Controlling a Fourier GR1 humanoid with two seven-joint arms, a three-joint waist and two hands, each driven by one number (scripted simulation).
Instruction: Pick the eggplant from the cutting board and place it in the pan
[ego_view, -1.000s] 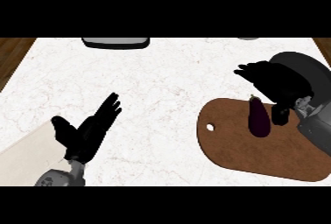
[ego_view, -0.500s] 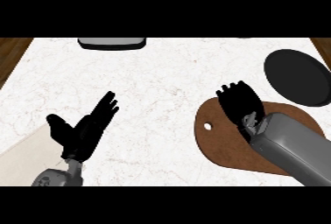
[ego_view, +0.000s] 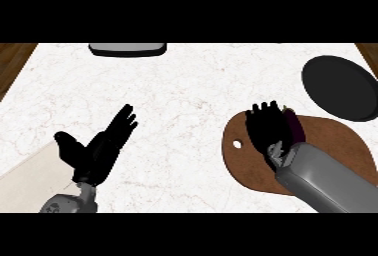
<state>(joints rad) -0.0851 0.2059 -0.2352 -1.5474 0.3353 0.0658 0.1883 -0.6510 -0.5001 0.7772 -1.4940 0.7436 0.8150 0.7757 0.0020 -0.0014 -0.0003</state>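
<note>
The eggplant (ego_view: 294, 126), dark purple, lies on the upper part of the brown cutting board (ego_view: 328, 150) at the right. My right hand (ego_view: 266, 129) rests flat over the board with fingers straight, just left of the eggplant and partly covering it. I cannot see any finger curled round it. The black pan (ego_view: 341, 86) stands beyond the board at the far right, with nothing in it. At the lower left my left hand (ego_view: 100, 146) stays open, fingers up, resting.
A grey object (ego_view: 127, 48) sits at the counter's far edge, left of centre. Wooden strips (ego_view: 13, 62) border the white marble counter on both sides. A pale panel (ego_view: 26, 172) shows at the lower left corner.
My right hand has drawn back from the pan's side, down and to the left, and now lies over the board beside the eggplant. The pan is uncovered. The left hand has barely moved.
</note>
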